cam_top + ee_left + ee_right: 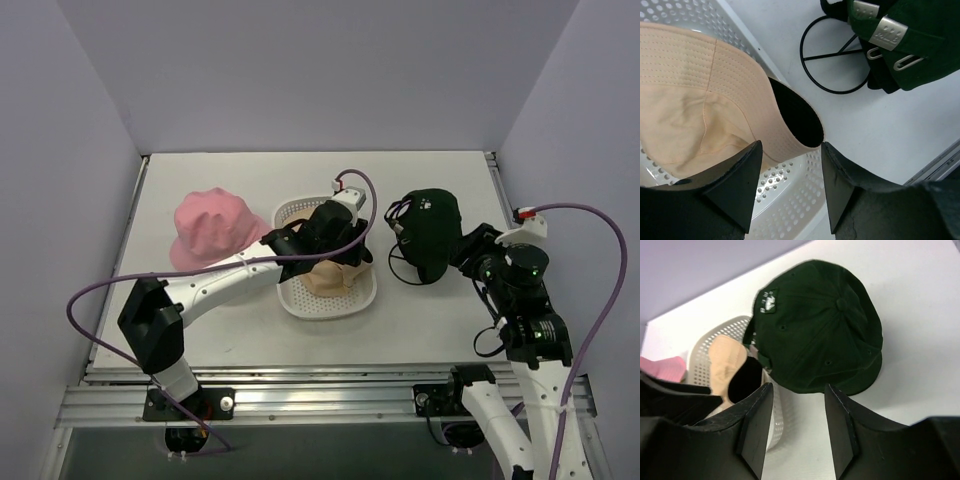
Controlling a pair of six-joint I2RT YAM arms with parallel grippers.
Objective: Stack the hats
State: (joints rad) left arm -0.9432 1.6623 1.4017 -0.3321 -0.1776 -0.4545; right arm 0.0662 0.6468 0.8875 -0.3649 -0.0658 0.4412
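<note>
A pink hat [210, 228] lies on the table at the left. In the white perforated tray [300, 300] sits a beige hat [330, 280], brim up [705, 75], with a black patch under its brim edge. My left gripper [343, 250] hovers over it, open [790, 152], its fingertips just short of the brim with nothing between them. A dark green cap [430, 232] with a small white logo rests on a black wire stand right of the tray. My right gripper [468, 250] is just near of the cap [820, 330], open [799, 390] and empty.
The stand's thin black wire loop [835, 55] lies on the table between the tray [790, 200] and the green cap [910, 45]. Purple walls enclose the table on three sides. A metal rail [490, 165] runs along the table's right edge.
</note>
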